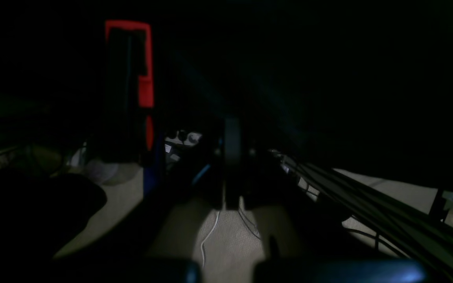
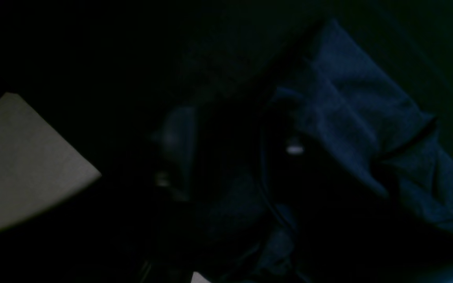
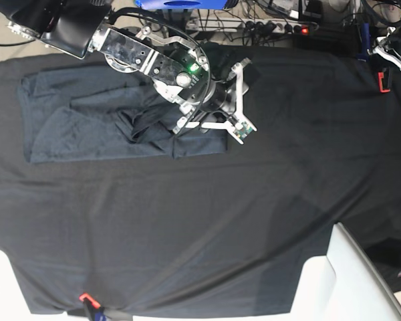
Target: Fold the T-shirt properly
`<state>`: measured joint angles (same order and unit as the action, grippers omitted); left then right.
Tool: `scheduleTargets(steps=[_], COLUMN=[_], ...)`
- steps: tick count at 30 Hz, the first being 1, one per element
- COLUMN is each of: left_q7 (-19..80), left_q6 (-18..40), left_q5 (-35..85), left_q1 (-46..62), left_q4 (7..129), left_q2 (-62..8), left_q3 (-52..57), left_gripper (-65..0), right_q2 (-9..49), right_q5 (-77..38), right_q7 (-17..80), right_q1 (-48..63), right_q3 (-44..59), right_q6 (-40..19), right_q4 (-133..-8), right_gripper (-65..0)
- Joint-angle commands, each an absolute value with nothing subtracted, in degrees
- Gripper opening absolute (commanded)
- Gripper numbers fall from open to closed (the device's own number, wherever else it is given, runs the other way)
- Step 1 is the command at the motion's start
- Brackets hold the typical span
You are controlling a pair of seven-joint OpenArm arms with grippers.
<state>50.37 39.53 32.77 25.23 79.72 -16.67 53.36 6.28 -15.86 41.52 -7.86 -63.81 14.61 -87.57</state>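
Base view: dark slate-grey knit T-shirt [image 3: 87, 124] lies partly folded near the bench's [image 3: 254, 214] far left corner; right end effector [image 3: 202, 124] hovers over its bunched right edge, best kept gathered evenly.

Counts from base view: 1 T-shirt [image 3: 87, 124], 1 black table cloth [image 3: 207, 227] under it, 2 robot arms — right arm [image 3: 140, 53] over the shirt, left arm [image 3: 394, 47] only partly in view at the far edge. Red clamps on the cloth edge: 2 seen, 1 near edge [image 3: 85, 298] & 1 far side [image 3: 383, 81]. Also 1 power strip [image 3: 267, 27] w/ 1 lit red switch, 1 blue item [image 3: 180, 3] at the back edge — too cut off to identify.
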Motion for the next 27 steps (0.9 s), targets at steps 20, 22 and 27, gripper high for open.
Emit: scheduleTargets(steps=[20, 22, 27], left_q7=[49.27, 49.19, 49.19], left_q6=[40.0, 40.0, 40.0], left_q5=[33.45, 33.54, 33.63], left_q1=[24.22, 24.13, 24.13], left_q4=[76.53, 76.0, 76.09], left_q2=[-17.89, -17.89, -17.89], left_q3=[53.58, 53.58, 53.58], left_gripper=[-65.0, -65.0, -65.0], right_q2=[15.78, 16.92, 20.62], right_q5=[-15.6, -15.6, -15.69], right_q7=[40.75, 40.75, 40.75], right_q1=[-2.24, -1.1, 0.48], right_q3=[-61.58, -61.58, -61.58], right_q6=[14.99, 16.31, 20.88], right_q4=[-101.23, -102.9, -105.19], right_gripper=[-65.0, -65.0, -65.0])
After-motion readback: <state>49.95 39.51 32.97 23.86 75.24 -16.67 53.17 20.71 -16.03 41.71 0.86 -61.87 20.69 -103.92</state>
